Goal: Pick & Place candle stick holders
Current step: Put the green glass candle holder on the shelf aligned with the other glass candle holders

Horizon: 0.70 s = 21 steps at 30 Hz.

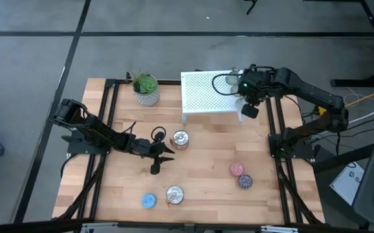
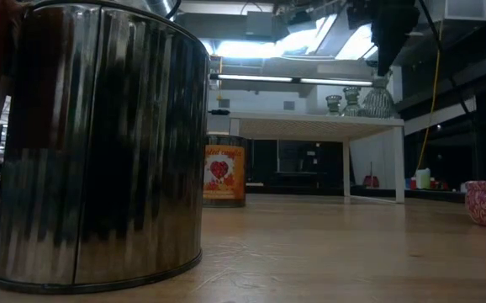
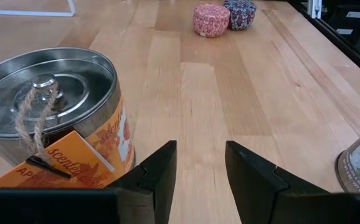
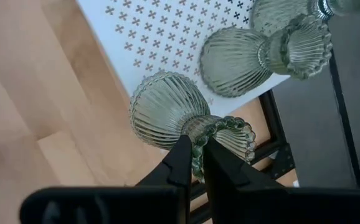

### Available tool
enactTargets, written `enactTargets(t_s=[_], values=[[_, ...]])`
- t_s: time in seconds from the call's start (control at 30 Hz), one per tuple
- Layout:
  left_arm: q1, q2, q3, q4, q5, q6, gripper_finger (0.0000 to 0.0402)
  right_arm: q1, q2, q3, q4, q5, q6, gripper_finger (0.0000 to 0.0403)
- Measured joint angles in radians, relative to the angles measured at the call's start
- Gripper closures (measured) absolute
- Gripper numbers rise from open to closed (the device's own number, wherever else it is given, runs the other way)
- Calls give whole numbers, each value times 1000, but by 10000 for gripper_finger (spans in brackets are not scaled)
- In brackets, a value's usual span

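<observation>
Reading tin point(image 3: 55, 118) tag: "scented" | right gripper point(image 4: 194, 163) clamps candle stick holder point(image 4: 186, 121)

Take the perforated shelf point(image 1: 208, 97) at the back of the desk point(image 1: 206, 194) as your landmark: the candle stick holders point(image 2: 359, 101) stand on its right end, under the right claw point(image 4: 195, 163), and a potted plant point(image 1: 146, 88) stands just left of it. In front of it to the left, a tin point(image 1: 180, 139) sits beside the left claw point(image 1: 163, 155). Nearer the desk's front edge lie another tin point(image 1: 175, 194) and a disc point(image 1: 149, 200), and two more discs point(image 1: 241, 175) touch each other in front of the shelf's right end.
</observation>
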<state>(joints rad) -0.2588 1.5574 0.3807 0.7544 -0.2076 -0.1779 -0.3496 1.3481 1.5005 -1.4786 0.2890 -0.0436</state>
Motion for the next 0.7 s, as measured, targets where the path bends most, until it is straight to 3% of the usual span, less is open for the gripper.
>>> enactTargets(t_s=[0.7], values=[[0,0,0,4,-10,-22,270,5,0,-55,96,52,-126,374]])
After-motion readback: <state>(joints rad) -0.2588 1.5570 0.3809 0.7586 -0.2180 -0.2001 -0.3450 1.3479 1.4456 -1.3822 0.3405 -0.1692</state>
